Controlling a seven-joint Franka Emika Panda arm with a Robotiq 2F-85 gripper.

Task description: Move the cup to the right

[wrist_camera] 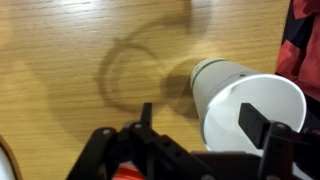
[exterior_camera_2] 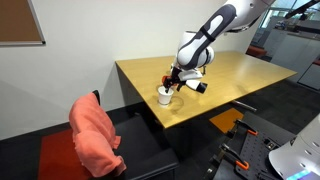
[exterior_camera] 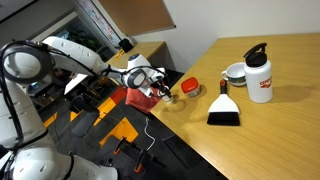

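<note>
The small white cup stands on the wooden table near its front corner. In the wrist view the cup is at the right, its opening facing the camera. My gripper is open just above it. One finger is over the cup's opening and the other is over bare wood beside the cup. The fingers do not grip the cup. In both exterior views the gripper hangs low at the table's edge. In the view where the arm reaches in from the left, the gripper hides most of the cup.
A red object, a black brush, a white dark-rimmed dish and a tall white black-capped bottle stand further along the table. A red cloth lies on a chair beside the table corner.
</note>
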